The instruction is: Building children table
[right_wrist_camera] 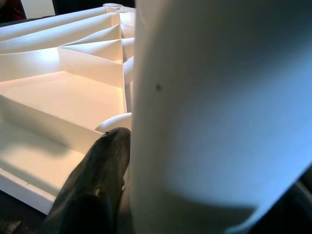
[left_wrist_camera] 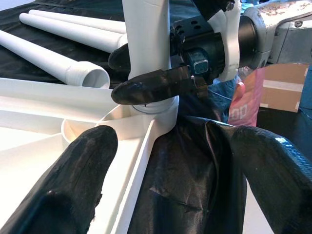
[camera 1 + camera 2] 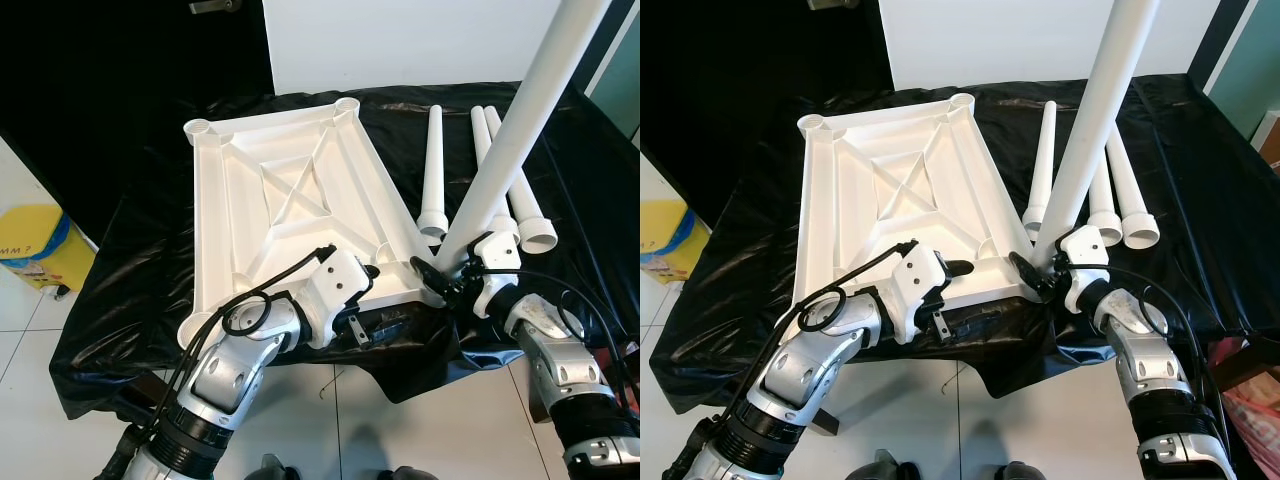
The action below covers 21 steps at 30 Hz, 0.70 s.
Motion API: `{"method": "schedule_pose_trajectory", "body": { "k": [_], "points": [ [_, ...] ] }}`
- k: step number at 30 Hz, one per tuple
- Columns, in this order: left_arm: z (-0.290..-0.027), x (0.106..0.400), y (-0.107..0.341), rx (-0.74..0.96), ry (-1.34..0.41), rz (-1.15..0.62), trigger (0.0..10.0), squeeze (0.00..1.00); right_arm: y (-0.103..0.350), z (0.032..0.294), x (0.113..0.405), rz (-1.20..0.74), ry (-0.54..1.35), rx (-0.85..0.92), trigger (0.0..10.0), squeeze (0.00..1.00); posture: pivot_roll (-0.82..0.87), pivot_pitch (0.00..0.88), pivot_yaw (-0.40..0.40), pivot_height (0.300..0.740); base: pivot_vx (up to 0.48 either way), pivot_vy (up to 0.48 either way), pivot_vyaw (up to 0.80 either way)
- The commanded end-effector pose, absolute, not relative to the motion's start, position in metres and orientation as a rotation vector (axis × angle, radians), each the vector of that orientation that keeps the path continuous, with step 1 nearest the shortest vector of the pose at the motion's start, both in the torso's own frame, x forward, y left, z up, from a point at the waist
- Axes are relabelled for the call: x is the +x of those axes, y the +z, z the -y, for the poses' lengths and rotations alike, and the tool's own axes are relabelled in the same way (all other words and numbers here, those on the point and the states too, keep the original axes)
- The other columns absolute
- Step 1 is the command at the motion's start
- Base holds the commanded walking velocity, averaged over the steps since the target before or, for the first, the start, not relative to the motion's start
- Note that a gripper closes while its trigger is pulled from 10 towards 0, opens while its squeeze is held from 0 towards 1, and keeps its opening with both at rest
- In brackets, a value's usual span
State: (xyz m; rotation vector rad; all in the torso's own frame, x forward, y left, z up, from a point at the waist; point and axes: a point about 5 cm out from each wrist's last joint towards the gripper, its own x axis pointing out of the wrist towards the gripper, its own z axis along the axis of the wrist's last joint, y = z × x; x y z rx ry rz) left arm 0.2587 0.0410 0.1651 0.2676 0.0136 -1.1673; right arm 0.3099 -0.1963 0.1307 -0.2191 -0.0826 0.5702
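The white table top [image 3: 290, 200] lies upside down on a black-covered table, its ribs and corner sockets facing up. One white leg [image 3: 520, 120] stands tilted in the near right corner socket [image 2: 146, 114]. My right gripper [image 3: 440, 275] is shut on this leg just above the socket; one finger [image 2: 156, 85] crosses the leg in the left wrist view. My left gripper [image 2: 170, 161] is open at the top's near edge, a little left of that corner, holding nothing. In the right wrist view the leg [image 1: 219, 112] sits beside a black finger [image 1: 92, 185].
Three loose white legs [image 3: 433, 160] lie side by side on the black sheet [image 3: 130, 260] right of the top. A yellow bin [image 3: 35, 245] stands on the tiled floor at the left. A pink bag [image 3: 1250, 400] sits at the right.
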Motion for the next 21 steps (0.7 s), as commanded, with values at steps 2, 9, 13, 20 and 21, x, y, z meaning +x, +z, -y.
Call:
{"method": "schedule_pose_trajectory", "body": {
  "k": [2, 9, 13, 20, 21],
  "points": [
    [-0.045, 0.264, 0.164, 0.281, -1.067, -0.008, 10.0, 0.0, 0.125, 0.198, 0.31, 0.068, 0.576, -0.227, 0.0, 0.0, 0.0, 0.058, 0.046, 0.74, 0.0, 0.0, 0.0],
    [-0.046, 0.264, 0.167, 0.293, -1.076, -0.001, 10.0, 0.0, 0.115, 0.197, 0.306, 0.049, 0.551, -0.191, 10.0, 0.0, 0.02, 0.072, 0.045, 0.74, 0.0, 0.0, 0.0],
    [-0.046, 0.263, 0.167, 0.287, -1.071, -0.003, 10.0, 0.0, 0.11, 0.197, 0.303, 0.038, 0.524, -0.17, 10.0, 0.0, 0.02, 0.08, 0.035, 0.74, 0.0, 0.0, 0.0],
    [-0.045, 0.262, 0.165, 0.273, -1.057, -0.005, 10.0, 0.0, 0.108, 0.199, 0.299, 0.039, 0.43, -0.14, 10.0, 0.0, 0.0, 0.088, 0.024, 0.74, 0.0, 0.0, 0.0],
    [-0.045, 0.262, 0.165, 0.273, -1.057, -0.005, 10.0, 0.0, 0.108, 0.199, 0.299, 0.039, 0.43, -0.14, 10.0, 0.0, 0.0, 0.088, 0.024, 0.74, 0.0, 0.0, 0.0]
  ]
}}
